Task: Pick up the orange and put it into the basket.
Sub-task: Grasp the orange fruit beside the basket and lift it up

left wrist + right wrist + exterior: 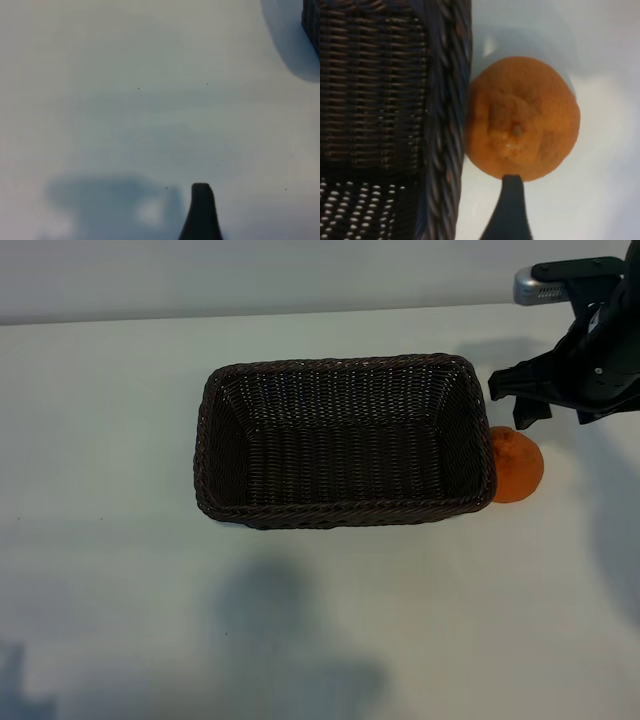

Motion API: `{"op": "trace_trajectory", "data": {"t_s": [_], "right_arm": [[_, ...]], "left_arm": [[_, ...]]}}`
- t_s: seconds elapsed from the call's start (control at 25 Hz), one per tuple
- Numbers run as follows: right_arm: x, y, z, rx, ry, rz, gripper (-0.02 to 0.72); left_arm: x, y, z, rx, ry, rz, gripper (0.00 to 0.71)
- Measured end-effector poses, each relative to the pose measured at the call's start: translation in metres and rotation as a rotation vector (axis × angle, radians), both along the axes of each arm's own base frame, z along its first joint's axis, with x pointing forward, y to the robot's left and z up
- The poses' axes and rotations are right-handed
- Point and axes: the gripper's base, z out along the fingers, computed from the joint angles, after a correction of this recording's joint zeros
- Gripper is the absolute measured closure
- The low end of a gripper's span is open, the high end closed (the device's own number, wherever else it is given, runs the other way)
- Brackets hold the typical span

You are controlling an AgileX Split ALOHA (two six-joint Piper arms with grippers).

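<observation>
Even, bright light; soft shadows on the table [120, 440] at 6 and 3 o'clock of the basket [345, 510]. Both wrist views are soft, the orange [522, 117] slightly blurred.

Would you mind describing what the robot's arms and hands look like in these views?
The right hand is matte black and angular, with blunt black fingers that taper toward the tip. A silver-grey cylindrical piece caps the black bracket above it at the top of the exterior view. Of the left hand only one dark, round-tipped finger shows, in its own wrist view. No cables or markings are visible.
</observation>
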Motion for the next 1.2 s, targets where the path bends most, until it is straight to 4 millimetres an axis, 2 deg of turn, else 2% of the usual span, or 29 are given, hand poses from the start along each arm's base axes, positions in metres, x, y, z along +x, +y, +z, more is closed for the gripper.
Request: {"op": "trace_trajectory", "data": {"t_s": [0.28, 0.56, 0.76, 1.2], "right_arm": [[0.0043, 0.0007, -0.0048, 0.003, -0.014, 0.001, 0.108], [0.0058, 0.0009, -0.0088, -0.036, -0.014, 0.112, 0.108], [0.0058, 0.0009, -0.0088, -0.04, -0.014, 0.123, 0.108], [0.0083, -0.002, -0.008, 0.003, -0.032, 0.005, 0.108]], "left_arm": [[0.0, 0.0, 0.0, 0.0, 0.0, 0.0, 0.137], [0.0, 0.0, 0.0, 0.0, 0.0, 0.0, 0.137], [0.0, 0.0, 0.0, 0.0, 0.0, 0.0, 0.137], [0.0, 0.0, 0.0, 0.0, 0.0, 0.0, 0.137]]}}
